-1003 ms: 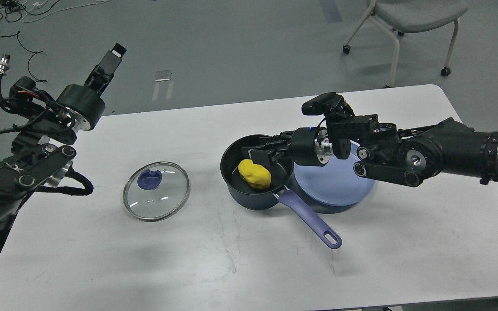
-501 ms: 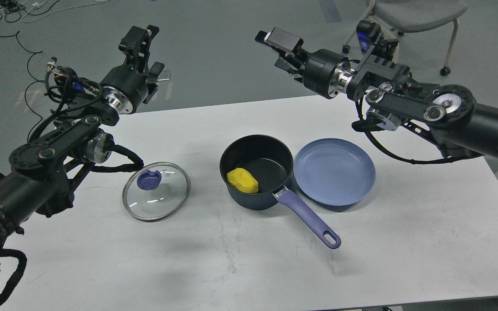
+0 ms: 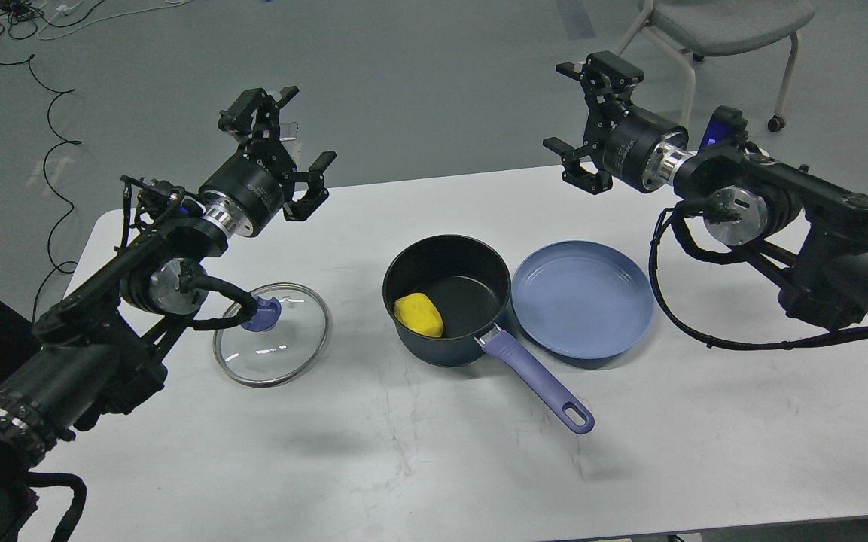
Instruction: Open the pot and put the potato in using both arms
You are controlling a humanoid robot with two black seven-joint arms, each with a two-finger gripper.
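Both hands are raised above the white surface point(image 3: 418, 452), and neither is holding anything. The left hand point(image 3: 279, 143) has its two fingers spread wide apart and empty. Below it and a little toward the robot, the glass lid point(image 3: 283, 342) lies flat on the surface, its blue knob point(image 3: 262, 315) partly crossed by a black cable of the left arm. The lid is well apart from the left hand's fingers.

The right hand point(image 3: 580, 120) is also released, its fingers splayed and gripping nothing. Beneath it and nearer the robot sits the blue plate point(image 3: 583, 301), bare, with its rim touching or just beside the wall of the pot point(image 3: 445, 301).

The pot stands upright between the two hands, lower than both, closer to the right hand's side than the lid is. It is uncovered. The yellow potato point(image 3: 418, 315) rests inside it on the bottom, against the inner wall on the side toward the left hand. The pot's purple handle point(image 3: 539, 380) points out over the surface toward the robot and somewhat to the right-hand side, ending in a loop.

Beyond the right hand, off the surface, a grey chair point(image 3: 712, 30) stands on the floor; beyond the left hand, black cables point(image 3: 35, 68) trail across the floor.
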